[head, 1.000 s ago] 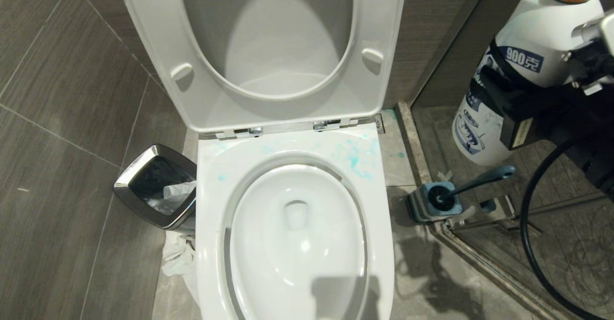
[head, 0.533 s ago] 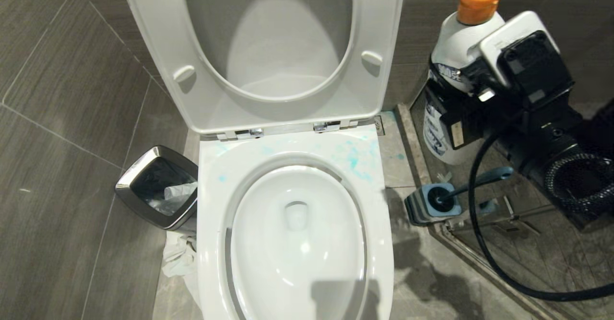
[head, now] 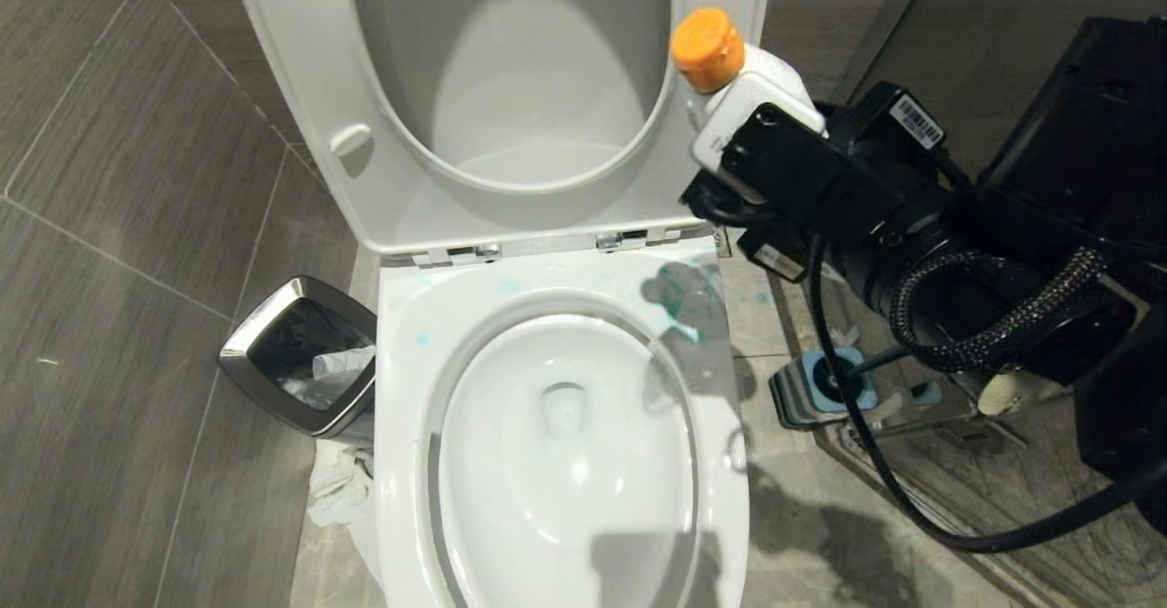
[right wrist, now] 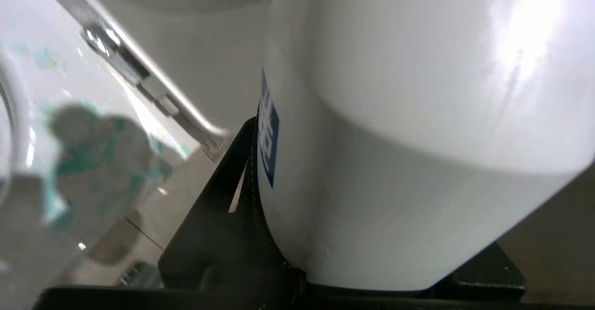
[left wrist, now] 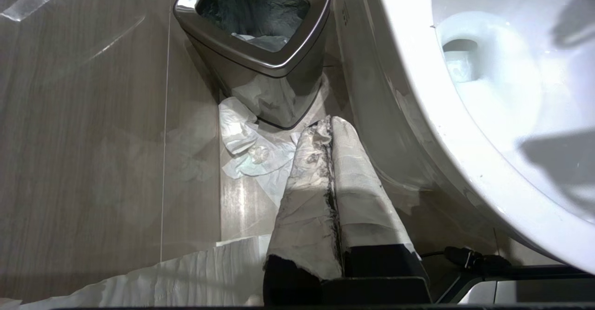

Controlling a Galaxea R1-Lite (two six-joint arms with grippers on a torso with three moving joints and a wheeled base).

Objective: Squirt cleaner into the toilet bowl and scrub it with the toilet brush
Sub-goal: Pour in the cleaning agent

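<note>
The cleaner, a white bottle with an orange cap, hangs over the back right corner of the toilet, cap tilted toward the raised lid. My right gripper is shut on its body; the right wrist view shows the black fingers against the white bottle. The toilet bowl lies open below and to the left, with teal stains on its back rim. The toilet brush stands in its blue-grey holder on the floor at the right, its handle mostly hidden by my arm. My left gripper is shut, parked low beside the bowl's outer wall.
A steel waste bin stands left of the toilet, with crumpled paper on the floor by it. The seat and lid are up. A metal threshold and glass panel bound the right side behind the brush holder.
My right arm has swung left with the cleaner, from the right edge to the toilet's back right corner. The bottle has tipped, cap toward the lid. The left arm stayed still.
</note>
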